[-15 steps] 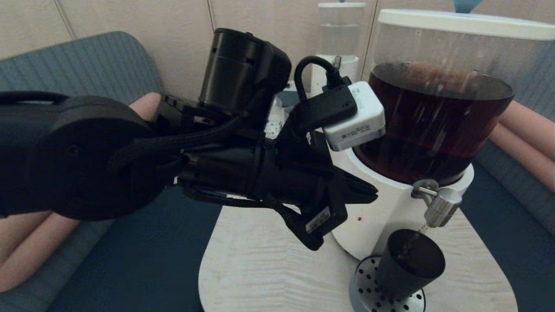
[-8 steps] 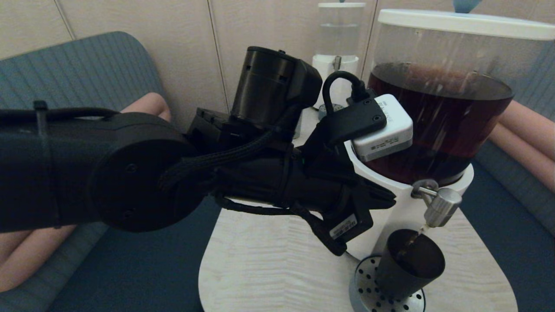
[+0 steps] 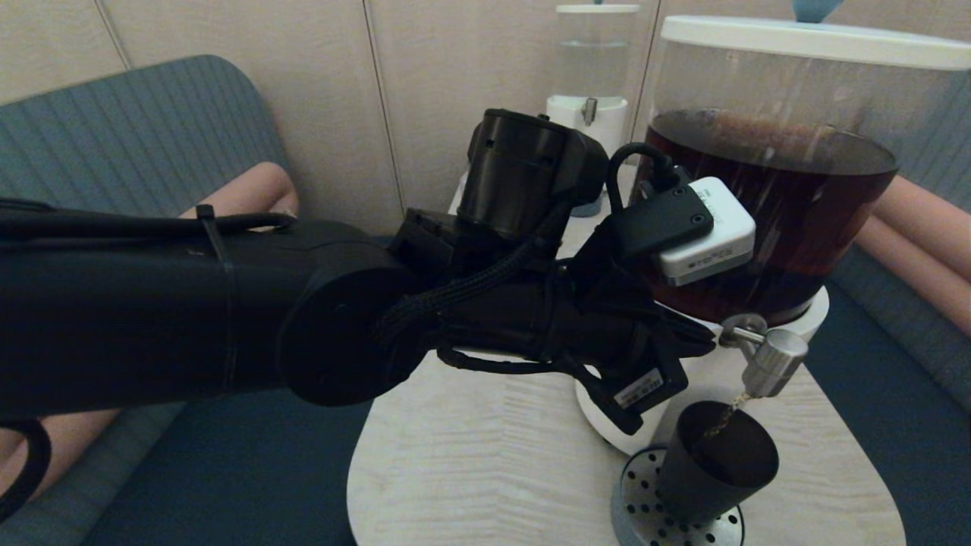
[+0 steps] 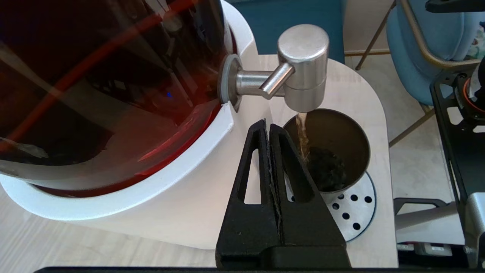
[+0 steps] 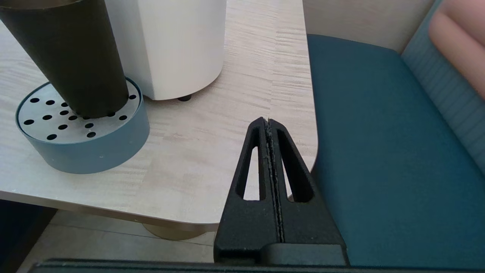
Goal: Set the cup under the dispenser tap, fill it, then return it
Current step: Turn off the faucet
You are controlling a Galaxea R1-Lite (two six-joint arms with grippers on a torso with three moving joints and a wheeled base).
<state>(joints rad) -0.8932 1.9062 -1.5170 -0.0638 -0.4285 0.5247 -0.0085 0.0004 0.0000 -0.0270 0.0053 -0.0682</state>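
The black cup point(image 3: 717, 474) point(image 4: 333, 151) point(image 5: 72, 57) stands on a round perforated drip tray point(image 3: 645, 523) point(image 4: 352, 212) point(image 5: 81, 144), right under the brushed-steel dispenser tap point(image 3: 774, 362) point(image 4: 303, 68). A thin brown stream runs from the tap into the cup. My left gripper point(image 3: 702, 341) point(image 4: 268, 123) is shut and empty, its tips just short of the tap stem, above and beside the cup. My right gripper point(image 5: 268, 120) is shut and empty, low by the table's right edge, out of the head view.
The big dispenser point(image 3: 758, 212) with dark brown liquid stands on the pale wooden table point(image 3: 470, 470). A smaller clear-liquid dispenser point(image 3: 592, 76) stands behind. Blue bench seats point(image 5: 379, 151) flank the table. My left arm fills the left half of the head view.
My left arm has reached further right, bringing its shut tips from clear of the dispenser base up next to the tap stem. The cup has stayed on the tray.
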